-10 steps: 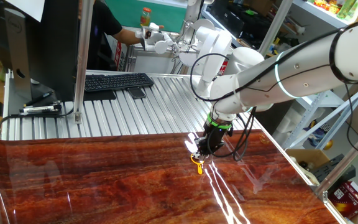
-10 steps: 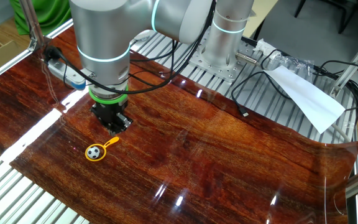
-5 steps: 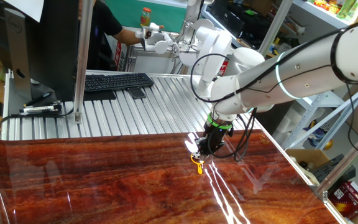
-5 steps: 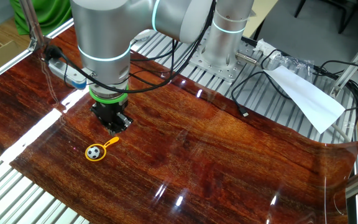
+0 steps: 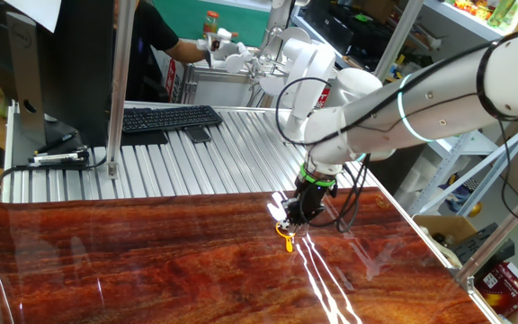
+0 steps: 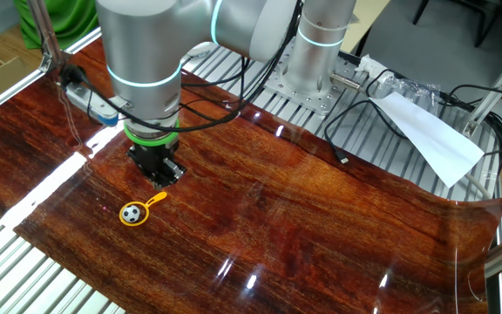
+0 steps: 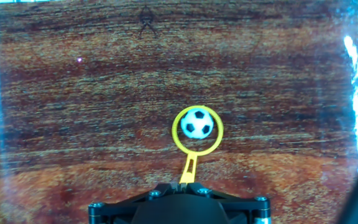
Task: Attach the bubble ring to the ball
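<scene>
Hovering above the ring, closed fingers (image 6: 159, 180) point straight down; the hoop already circles the ball (image 7: 197, 124) on the bench (image 6: 321, 218).

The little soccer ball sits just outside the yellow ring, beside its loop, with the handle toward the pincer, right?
Not quite. The hand view shows the ball inside the loop of the yellow ring, which encircles it. The handle does point toward the pincer.

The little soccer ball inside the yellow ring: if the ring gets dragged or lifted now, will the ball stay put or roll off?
The ball is round on a glossy table, so probably rolls freely. The bubble ring encircles it, so dragging would likely carry it along. Lifting the ring off would probably free it.
</scene>
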You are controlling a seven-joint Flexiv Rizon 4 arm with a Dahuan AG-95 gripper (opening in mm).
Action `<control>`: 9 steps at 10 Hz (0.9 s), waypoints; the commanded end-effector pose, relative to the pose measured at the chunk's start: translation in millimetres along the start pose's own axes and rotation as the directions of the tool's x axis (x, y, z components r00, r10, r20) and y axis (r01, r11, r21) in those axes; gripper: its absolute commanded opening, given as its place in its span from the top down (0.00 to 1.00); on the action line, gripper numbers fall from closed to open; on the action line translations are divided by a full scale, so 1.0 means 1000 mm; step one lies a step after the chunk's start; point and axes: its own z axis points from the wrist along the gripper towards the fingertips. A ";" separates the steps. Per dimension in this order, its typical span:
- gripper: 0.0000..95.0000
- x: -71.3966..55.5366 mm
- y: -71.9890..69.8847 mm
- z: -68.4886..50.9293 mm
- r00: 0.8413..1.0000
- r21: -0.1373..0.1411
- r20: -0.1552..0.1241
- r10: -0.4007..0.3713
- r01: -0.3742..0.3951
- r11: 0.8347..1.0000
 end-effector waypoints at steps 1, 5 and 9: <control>1.00 0.000 0.001 0.000 1.000 -0.012 -0.015 0.014 -0.014 1.000; 1.00 0.000 0.001 0.000 0.999 -0.010 -0.013 0.042 -0.042 0.999; 1.00 0.000 0.001 0.000 0.999 0.007 -0.008 0.046 -0.046 0.999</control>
